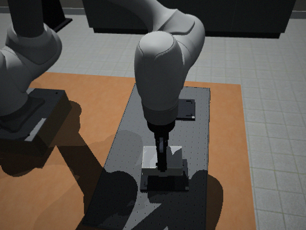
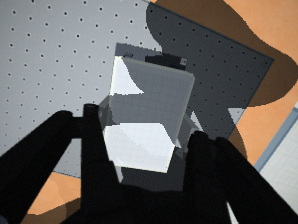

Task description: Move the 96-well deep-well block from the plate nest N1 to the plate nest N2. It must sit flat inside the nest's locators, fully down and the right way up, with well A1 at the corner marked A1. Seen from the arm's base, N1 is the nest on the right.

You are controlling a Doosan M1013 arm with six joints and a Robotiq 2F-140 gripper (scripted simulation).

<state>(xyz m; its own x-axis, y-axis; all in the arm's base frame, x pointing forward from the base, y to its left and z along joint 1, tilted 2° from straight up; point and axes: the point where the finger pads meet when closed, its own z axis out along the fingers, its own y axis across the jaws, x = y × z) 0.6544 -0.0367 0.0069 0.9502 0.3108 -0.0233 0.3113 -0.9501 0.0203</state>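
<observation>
The white 96-well deep-well block is at the near nest N1 (image 1: 164, 182), a dark plate on the perforated breadboard. It stands upright and level. My gripper (image 1: 161, 164) comes straight down from above and is shut on the block across its short width. In the wrist view the block (image 2: 147, 117) fills the gap between the two black fingers of the gripper (image 2: 147, 131), and part of the nest (image 2: 165, 60) shows beyond it. I cannot tell whether the block rests in the nest or hangs just above it. Nest N2 (image 1: 185, 109) at the far end of the breadboard is empty.
The grey breadboard lies on an orange mat (image 1: 91, 100). The arm's base block (image 1: 30, 118) stands at the left on the mat. My own forearm and wrist (image 1: 160, 75) hang over the space between the two nests. Dark cabinets line the back.
</observation>
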